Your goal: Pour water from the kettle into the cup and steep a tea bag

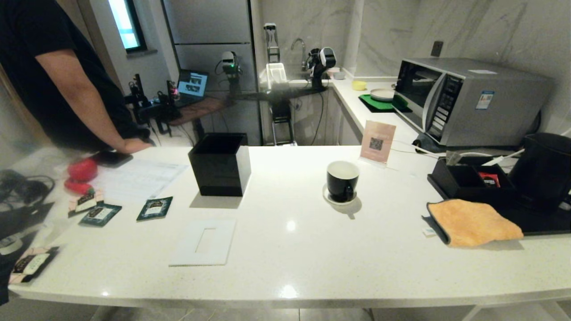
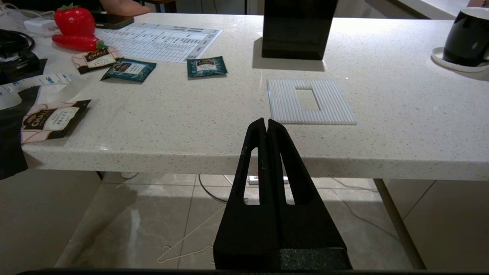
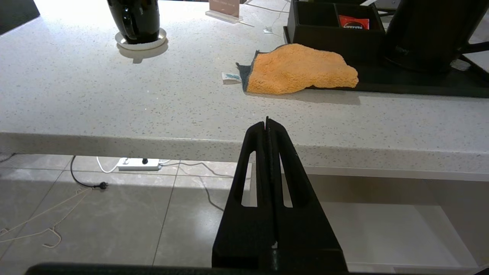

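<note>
The black cup (image 1: pixel 342 180) with a white inside stands on a small white saucer (image 1: pixel 328 198) mid-counter; it also shows as the cup (image 2: pixel 467 38) and the cup (image 3: pixel 134 17) in the wrist views. The matte black kettle (image 1: pixel 545 170) stands at the far right on a black tray (image 1: pixel 542 223), seen too as the kettle (image 3: pixel 429 32). Several tea bag sachets lie at the left, one teal sachet (image 1: pixel 155 208) nearest the middle, the same sachet (image 2: pixel 206 66). My left gripper (image 2: pixel 267 121) and right gripper (image 3: pixel 267 121) are shut and empty, above and just off the counter's front edge, out of the head view.
A black open-topped box (image 1: pixel 219 163) stands left of the cup, with a white ribbed plate (image 1: pixel 203 241) in front of it. An orange cloth (image 1: pixel 473 222) and a black compartment box (image 1: pixel 468 180) sit by the kettle. A person's arm (image 1: pixel 76 93) rests on the counter's far left. A microwave (image 1: pixel 468 100) is behind.
</note>
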{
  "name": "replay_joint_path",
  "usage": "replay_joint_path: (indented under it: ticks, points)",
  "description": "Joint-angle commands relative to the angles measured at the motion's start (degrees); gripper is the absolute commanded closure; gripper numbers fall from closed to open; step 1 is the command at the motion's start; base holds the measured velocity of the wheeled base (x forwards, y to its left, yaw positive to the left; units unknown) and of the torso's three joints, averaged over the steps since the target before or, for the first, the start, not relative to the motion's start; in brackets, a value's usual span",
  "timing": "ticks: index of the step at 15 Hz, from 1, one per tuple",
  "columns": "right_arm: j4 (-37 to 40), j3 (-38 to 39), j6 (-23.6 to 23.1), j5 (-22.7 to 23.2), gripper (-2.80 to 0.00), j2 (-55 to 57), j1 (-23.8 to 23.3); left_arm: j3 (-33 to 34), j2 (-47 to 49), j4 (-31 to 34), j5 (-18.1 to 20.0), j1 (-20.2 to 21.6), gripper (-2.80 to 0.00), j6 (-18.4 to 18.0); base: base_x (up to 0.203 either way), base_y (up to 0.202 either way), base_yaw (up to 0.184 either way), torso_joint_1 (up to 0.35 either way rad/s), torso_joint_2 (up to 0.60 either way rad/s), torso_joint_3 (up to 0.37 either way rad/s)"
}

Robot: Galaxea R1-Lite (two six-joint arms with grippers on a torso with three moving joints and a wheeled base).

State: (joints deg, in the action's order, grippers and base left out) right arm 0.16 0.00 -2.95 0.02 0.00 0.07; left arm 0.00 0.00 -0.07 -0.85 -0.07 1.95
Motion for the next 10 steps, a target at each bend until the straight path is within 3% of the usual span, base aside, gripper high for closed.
replay_joint_path:
  ticks: [1, 7, 10]
  points:
    - [-0.1, 0.0, -0.4, 0.1, 0.00, 0.1, 0.0, 0.0, 0.0, 0.0, 0.0, 0.0, 0.00, 0.0, 0.000, 0.000, 0.000, 0.000, 0.00, 0.000]
    - [0.4, -0.3, 0.6, 0.0, 0.00, 0.1, 0.0, 0.0, 0.1, 0.0, 0.0, 0.0, 0.00, 0.1, 0.000, 0.000, 0.000, 0.000, 0.00, 0.000]
    - [5.6, -6.3, 0.6, 0.1, 0.00, 2.6, 0.0, 0.0, 0.0, 0.0, 0.0, 0.0, 0.00, 0.0, 0.000, 0.000, 0.000, 0.000, 0.00, 0.000]
